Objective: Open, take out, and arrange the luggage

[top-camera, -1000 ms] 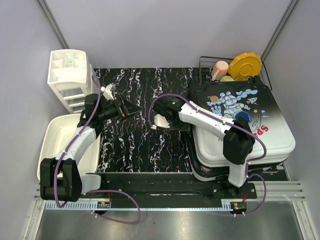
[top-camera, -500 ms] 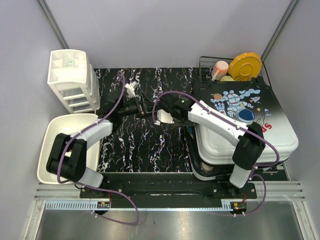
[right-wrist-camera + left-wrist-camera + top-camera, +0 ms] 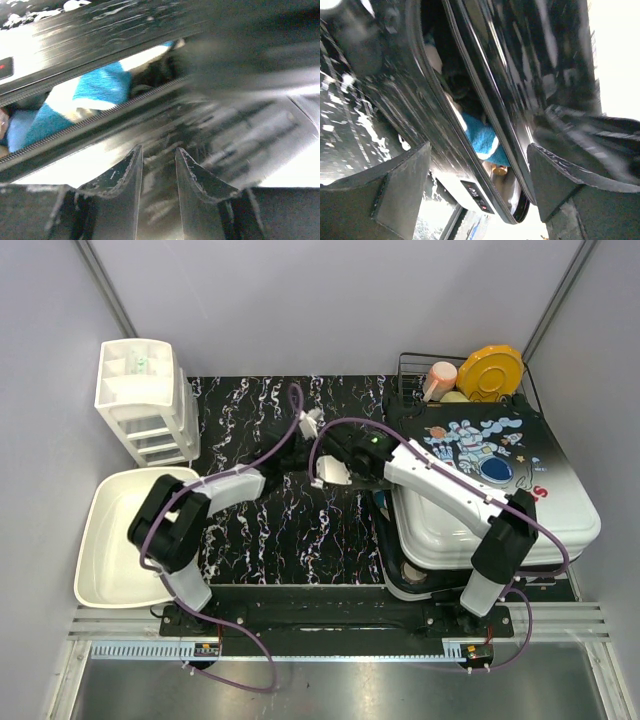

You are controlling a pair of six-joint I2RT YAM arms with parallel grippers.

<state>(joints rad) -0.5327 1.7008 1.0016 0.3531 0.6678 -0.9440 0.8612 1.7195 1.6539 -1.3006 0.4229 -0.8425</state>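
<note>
The luggage, a hard shell with an astronaut print, lies at the right with its lid lifted a little off the base. My right gripper is at its left edge. In the right wrist view, that gripper has its fingers close together on the glossy lid rim. A blue towel shows in the gap. My left gripper hovers just left of the same edge. In the left wrist view it stands wide open, facing the gap with the blue towel inside and touching nothing.
A white tub sits at the near left, with a white drawer unit behind it. A wire rack behind the luggage holds a yellow plate and a pink cup. A black marbled mat covers the middle.
My left arm has swung right from beside the drawer unit to the luggage's left edge. The right gripper has risen, and the lid has tilted up and shifted right with it.
</note>
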